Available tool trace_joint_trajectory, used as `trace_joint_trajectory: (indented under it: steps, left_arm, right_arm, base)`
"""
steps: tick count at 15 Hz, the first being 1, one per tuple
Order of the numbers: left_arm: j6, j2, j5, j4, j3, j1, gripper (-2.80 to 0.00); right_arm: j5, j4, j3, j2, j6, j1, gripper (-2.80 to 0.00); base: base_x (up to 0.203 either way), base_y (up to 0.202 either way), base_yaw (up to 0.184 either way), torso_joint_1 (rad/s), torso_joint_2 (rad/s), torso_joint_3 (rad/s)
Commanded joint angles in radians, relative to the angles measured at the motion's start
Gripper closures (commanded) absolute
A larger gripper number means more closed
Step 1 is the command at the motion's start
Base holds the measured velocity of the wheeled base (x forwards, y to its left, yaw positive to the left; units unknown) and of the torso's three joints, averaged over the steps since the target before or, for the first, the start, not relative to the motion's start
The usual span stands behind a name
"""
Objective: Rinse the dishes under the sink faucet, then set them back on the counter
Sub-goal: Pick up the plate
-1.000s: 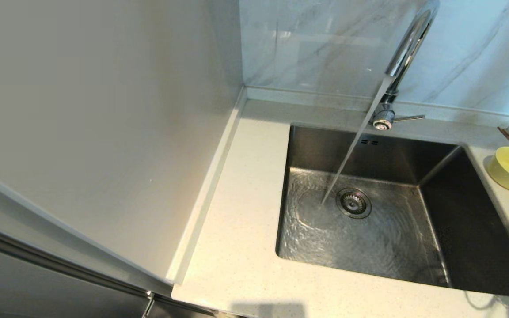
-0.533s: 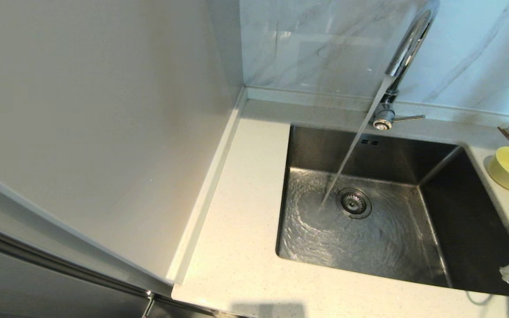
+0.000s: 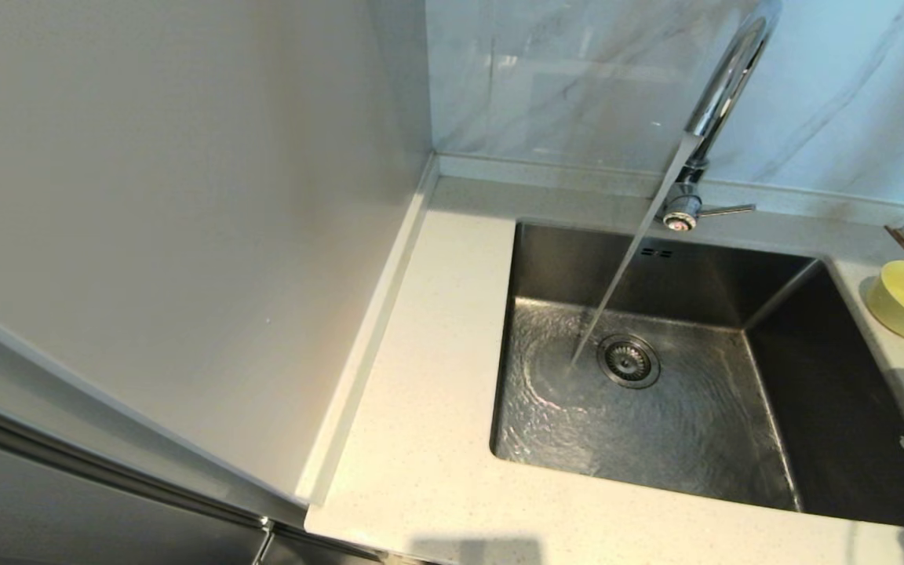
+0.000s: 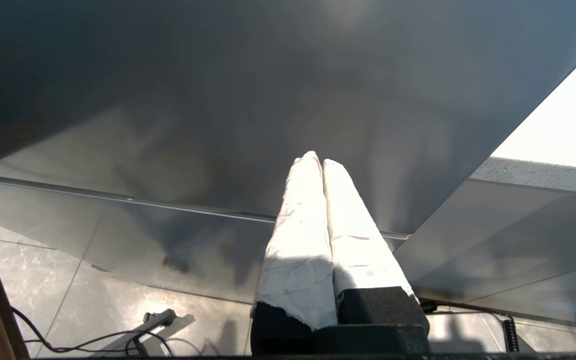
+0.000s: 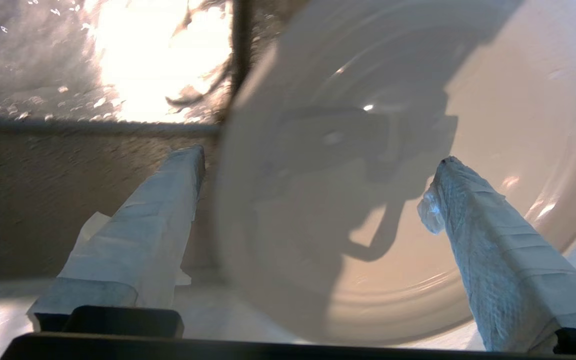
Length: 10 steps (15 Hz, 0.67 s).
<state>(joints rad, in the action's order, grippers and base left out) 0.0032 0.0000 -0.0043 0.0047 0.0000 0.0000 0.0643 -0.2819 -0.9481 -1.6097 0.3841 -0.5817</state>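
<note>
Faucet (image 3: pixel 723 78) running into sink (image 3: pixel 648 392). Plate (image 5: pixel 418 200) and yellow bowl (image 3: pixel 903 302) on worktop (image 3: pixel 421 439), right of sink; neither rinsed yet. Right hand (image 5: pixel 318 165) spread wide, straddling plate rim, not gripping. Left hand (image 4: pixel 316 162) clenched, empty, parked in front of tall grey panel.

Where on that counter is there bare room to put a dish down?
The broad counter strip between the sink and the wall on the robot's left is bare, as is the strip in front of the sink. The right side is crowded: the yellow bowl, the white plate and the open right gripper share it.
</note>
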Motion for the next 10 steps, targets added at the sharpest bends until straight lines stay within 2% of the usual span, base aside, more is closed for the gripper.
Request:
trace_joint_trajectory:
  steps: [1,2,4,10]
  left_arm:
    - [0.000,0.000,0.000,0.000,0.000,0.000,0.00]
    - [0.000,0.000,0.000,0.000,0.000,0.000,0.00]
    - [0.000,0.000,0.000,0.000,0.000,0.000,0.00]
    - [0.000,0.000,0.000,0.000,0.000,0.000,0.00]
  right_arm:
    - [0.000,-0.002,-0.028,-0.046,0.008,-0.017,-2.80]
    - [0.000,-0.002,-0.031,-0.053,0.026,-0.025,0.00]
    - [0.000,-0.002,-0.021,-0.053,0.068,-0.038,0.00]
    - [0.001,-0.006,-0.008,-0.041,0.069,-0.055,0.00]
  base:
    - [0.000,0.000,0.000,0.000,0.00,0.000]
    - [0.000,0.000,0.000,0.000,0.00,0.000]
    - [0.000,0.000,0.000,0.000,0.00,0.000]
    - [0.000,0.000,0.000,0.000,0.00,0.000]
